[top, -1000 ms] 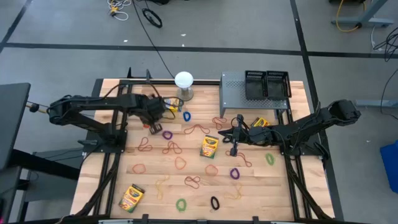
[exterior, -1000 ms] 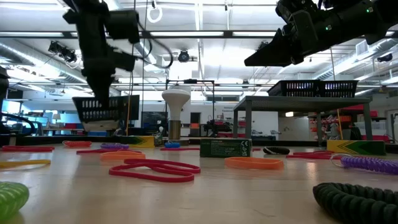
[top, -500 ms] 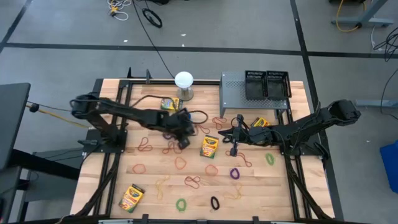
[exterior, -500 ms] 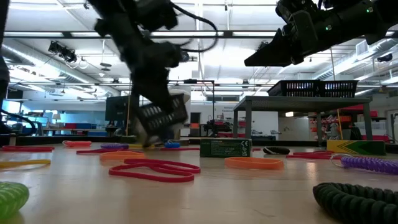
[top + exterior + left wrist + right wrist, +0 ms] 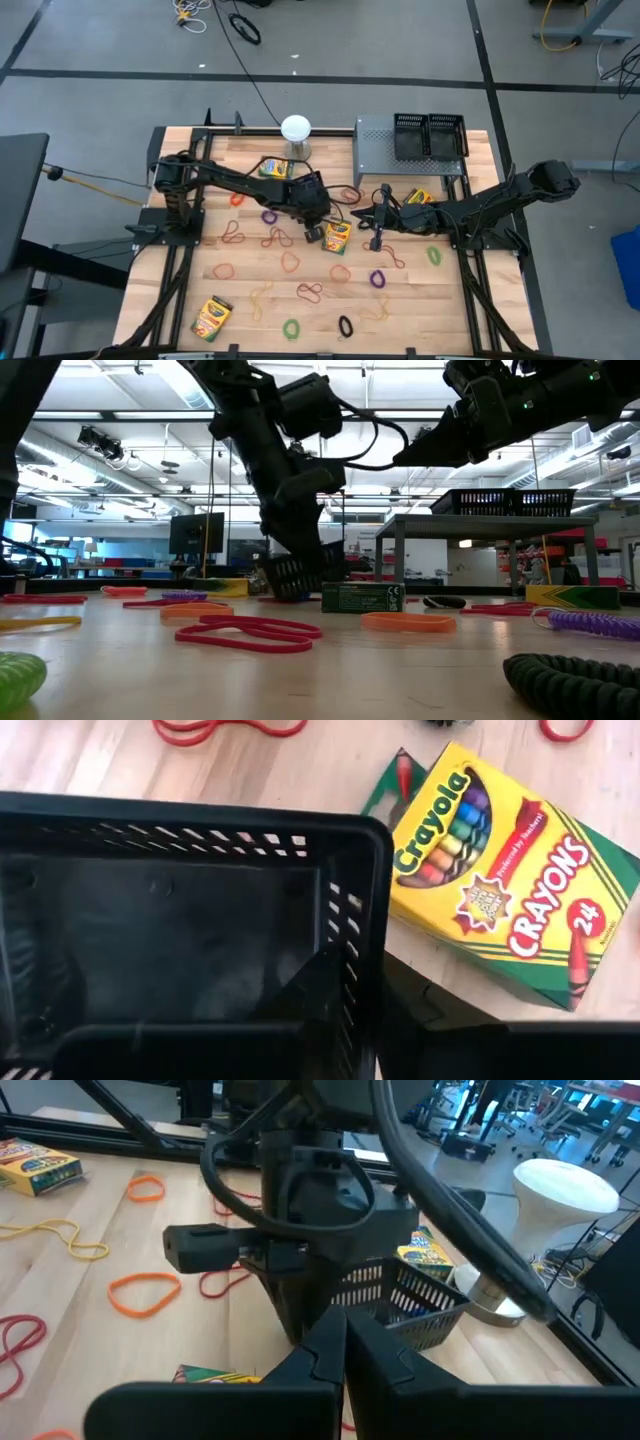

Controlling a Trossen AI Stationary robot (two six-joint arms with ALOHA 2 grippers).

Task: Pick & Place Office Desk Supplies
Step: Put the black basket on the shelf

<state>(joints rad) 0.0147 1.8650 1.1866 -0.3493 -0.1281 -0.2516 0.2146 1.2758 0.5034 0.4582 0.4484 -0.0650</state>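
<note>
The left hand (image 5: 314, 226) lets go of a black mesh bin's (image 5: 298, 573) wall beside a crayon box (image 5: 336, 237) mid-worktop (image 5: 240, 280); the right hand (image 5: 377, 236) hovers, fingers together.

Desk (image 5: 250, 275) is pale wood planks, smooth with a slight sheen. The black mesh bin (image 5: 200, 900) looks like matt plastic, the crayon box (image 5: 500, 895) is glossy printed cardboard, and the perforated riser (image 5: 375, 150) is dull grey metal.
</note>
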